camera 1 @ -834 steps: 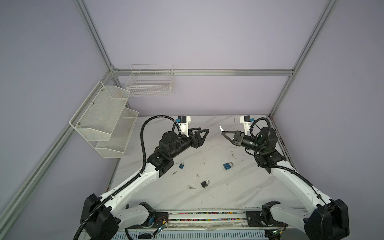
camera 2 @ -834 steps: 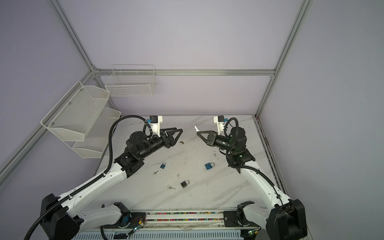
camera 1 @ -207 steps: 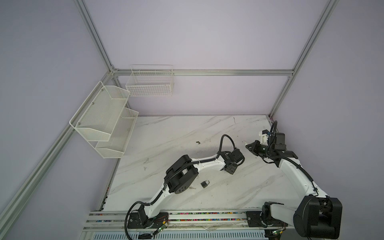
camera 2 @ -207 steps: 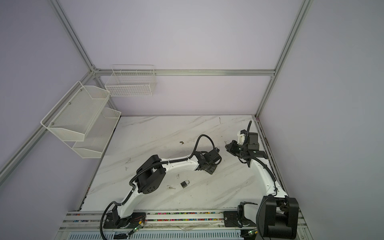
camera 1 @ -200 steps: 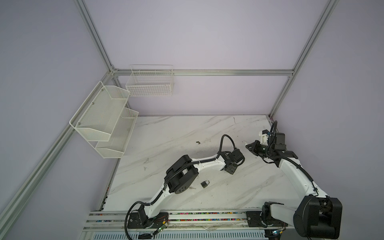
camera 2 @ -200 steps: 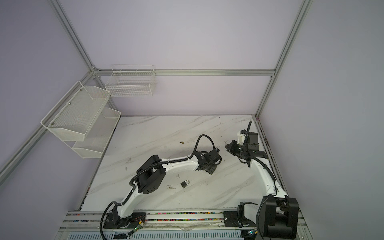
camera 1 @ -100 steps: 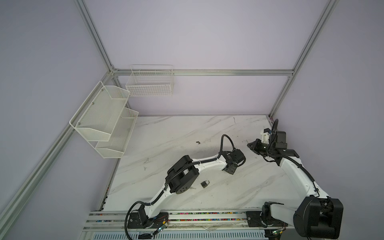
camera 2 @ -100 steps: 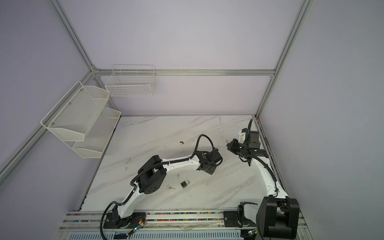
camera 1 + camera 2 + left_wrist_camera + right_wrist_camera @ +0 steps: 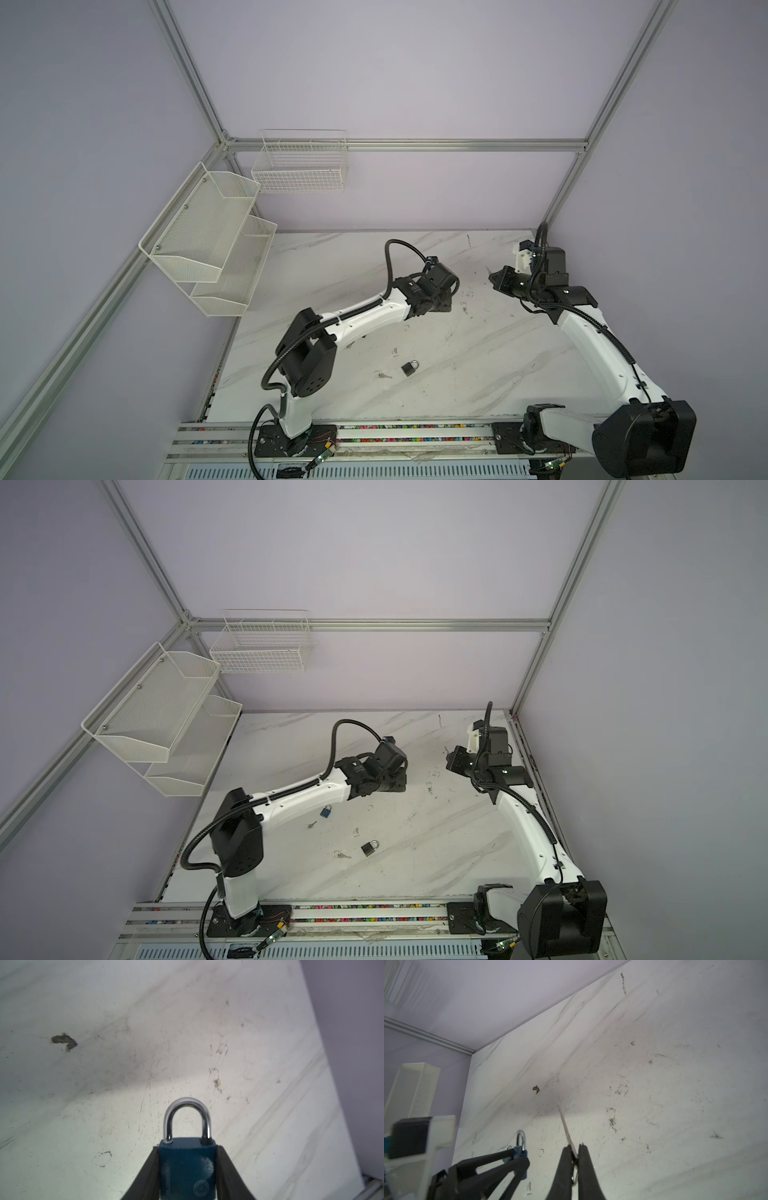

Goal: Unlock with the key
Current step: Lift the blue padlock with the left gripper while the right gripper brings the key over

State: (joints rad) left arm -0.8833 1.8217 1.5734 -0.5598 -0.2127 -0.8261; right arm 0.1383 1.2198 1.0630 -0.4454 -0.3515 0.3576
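Now we clamp the blue padlock [image 9: 187, 1169] by its sides in our left gripper [image 9: 187, 1148] above the table [image 9: 83, 1105], and our right gripper [image 9: 574, 1146] pinches the key [image 9: 564, 1123] nearby but apart, so we judge its slim tilted blade could meet the padlock crooked or twist loose.

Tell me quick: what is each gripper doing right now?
Left gripper: shut on the blue padlock.
Right gripper: shut on the key, blade sticking out.
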